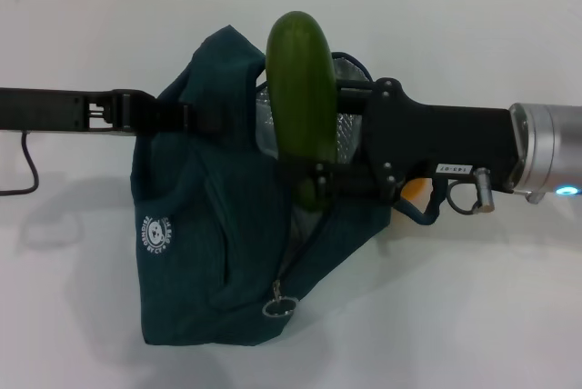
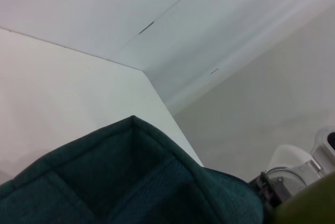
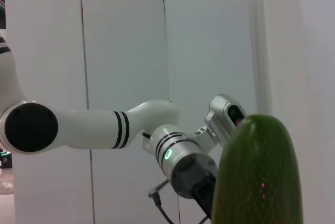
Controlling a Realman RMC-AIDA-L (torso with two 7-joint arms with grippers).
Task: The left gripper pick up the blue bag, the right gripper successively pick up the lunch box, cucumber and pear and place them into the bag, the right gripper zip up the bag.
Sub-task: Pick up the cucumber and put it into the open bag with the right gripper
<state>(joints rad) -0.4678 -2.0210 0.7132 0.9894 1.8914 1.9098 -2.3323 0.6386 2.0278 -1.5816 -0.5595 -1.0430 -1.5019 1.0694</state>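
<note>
Long dark green cucumber [image 1: 300, 89] is held upright, clamped by right gripper [image 1: 329, 180] over teal fabric bag [image 1: 209, 253]; left gripper [image 1: 195, 118] pinches rim. Risk: cucumber catches on rim.

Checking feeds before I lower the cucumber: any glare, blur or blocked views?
Head view: even light, soft shadows under the bag, foil lining glints, cucumber sharp in the right end effector. Left wrist view: bag fabric fills the foreground, cucumber a blurred corner patch. Right wrist view: cucumber close, soft, blocking one corner.
</note>
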